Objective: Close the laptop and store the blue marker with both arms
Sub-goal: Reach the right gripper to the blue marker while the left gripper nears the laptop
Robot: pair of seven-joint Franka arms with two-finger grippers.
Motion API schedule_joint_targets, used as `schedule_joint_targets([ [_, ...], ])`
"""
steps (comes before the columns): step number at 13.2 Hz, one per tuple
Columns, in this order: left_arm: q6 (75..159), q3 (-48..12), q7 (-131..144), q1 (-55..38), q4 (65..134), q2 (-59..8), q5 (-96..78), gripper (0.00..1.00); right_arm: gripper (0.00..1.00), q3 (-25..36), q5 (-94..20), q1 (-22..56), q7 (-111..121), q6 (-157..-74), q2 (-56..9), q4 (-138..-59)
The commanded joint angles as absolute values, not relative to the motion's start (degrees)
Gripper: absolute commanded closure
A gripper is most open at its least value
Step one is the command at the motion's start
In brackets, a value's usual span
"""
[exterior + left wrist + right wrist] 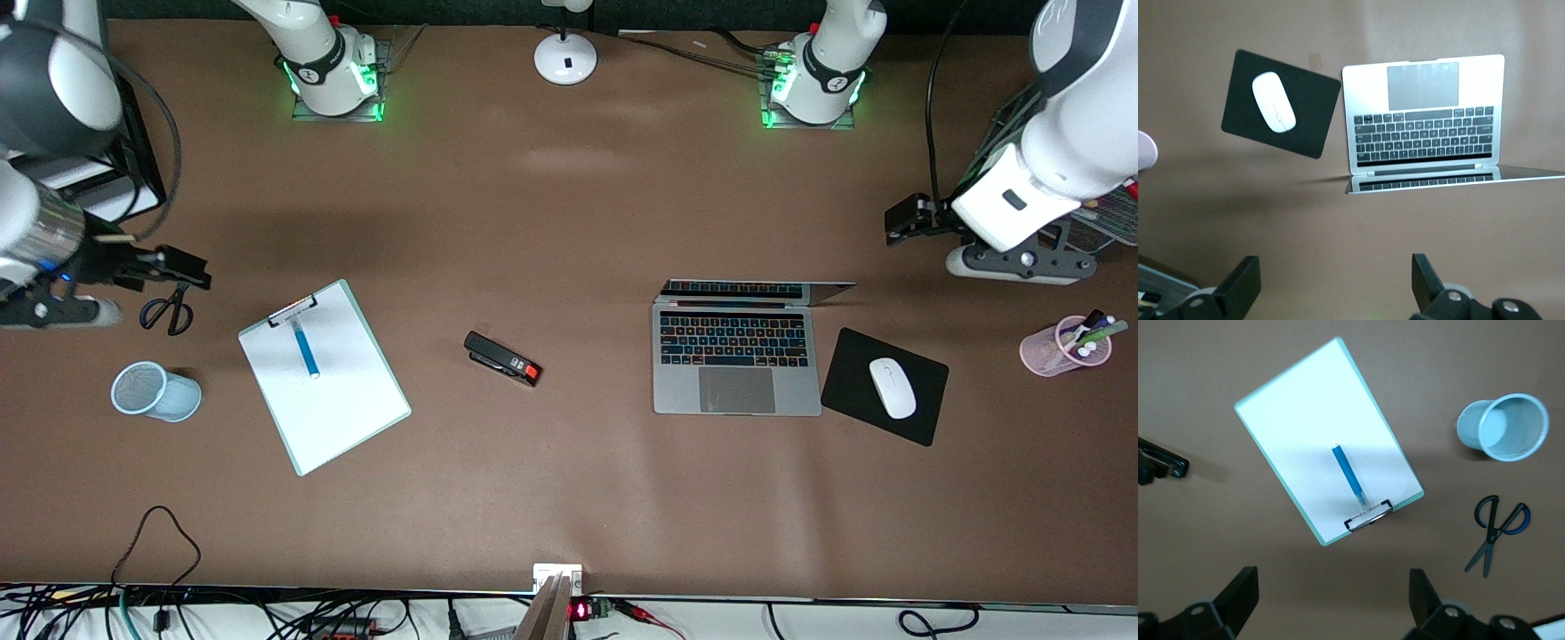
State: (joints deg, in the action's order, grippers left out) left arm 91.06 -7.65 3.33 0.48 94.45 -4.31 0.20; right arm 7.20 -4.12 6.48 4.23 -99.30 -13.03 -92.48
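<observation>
The laptop (736,356) sits open on the brown table (569,498) toward the left arm's end, its screen tilted back at roughly 12 o'clock from the keyboard, with a black mousepad (853,373) just beside it at about 3 o'clock carrying a white mouse (892,388). The blue marker (305,348) lies on the white paper of a clipboard (338,409) toward the right arm's end, 1 tip close to the clip. A black stapler (502,358) rests between clipboard and laptop. From the clipboard, a pale blue mesh cup (156,392) lies at about 9 o'clock and scissors (167,312) at about 10 o'clock. A pink cup (1063,346) of mixed pens stands at 3 o'clock from the mousepad. The left gripper (894,225) hangs above bare table at about 1 o'clock from the laptop, its 2 fingers (1238,287) spread wide (nothing between them). The right gripper (197,269) hovers high above the scissors, fingers (1238,593) likewise wide apart and empty.
</observation>
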Motion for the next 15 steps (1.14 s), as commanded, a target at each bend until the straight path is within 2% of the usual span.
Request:
schedule_joint_targets([
  [1,88.3,-7.7,2.7,0.1,91.9,-6.0,1.5,0.43,0.0,7.2,-4.9,6.1,14.0,-100.8,-17.5,-90.8],
  [2,87.8,-7.7,1.7,0.1,92.1,-6.1,1.2,0.65,0.0,7.2,-4.7,6.2,19.4,-101.1,-18.9,-90.8],
  [3,86.2,-7.8,1.6,0.1,92.1,-6.4,0.9,0.83,0.0,7.2,-4.7,6.5,21.9,-102.3,-19.3,-91.0],
  [4,85.9,-7.8,2.1,-0.1,92.1,-6.6,0.4,0.95,0.0,7.1,-4.8,6.8,22.4,-103.6,-20.5,-91.2],
  [8,83.9,-7.9,7.4,-3.9,92.8,-6.4,-4.5,0.96,0.0,6.6,-5.5,9.5,25.0,-107.6,-24.6,-92.8],
  [10,84.3,-10.6,11.9,-5.4,94.1,-6.5,-5.3,0.96,0.0,6.6,-5.4,9.8,25.2,-116.6,-23.9,-99.2],
  [13,90.3,-16.4,17.0,-5.4,99.6,-6.6,-5.3,0.97,0.0,6.5,-5.3,9.9,29.4,-128.5,-23.6,-107.6],
  [14,93.3,-17.6,17.0,-5.4,102.5,-6.5,-5.3,0.97,0.05,6.5,-5.4,10.0,30.2,-131.2,-23.6,-109.1],
  [15,96.9,-17.8,17.1,-5.3,106.0,-6.0,-5.3,0.97,0.15,6.5,-5.4,10.0,30.9,-132.4,-24.0,-109.7],
])
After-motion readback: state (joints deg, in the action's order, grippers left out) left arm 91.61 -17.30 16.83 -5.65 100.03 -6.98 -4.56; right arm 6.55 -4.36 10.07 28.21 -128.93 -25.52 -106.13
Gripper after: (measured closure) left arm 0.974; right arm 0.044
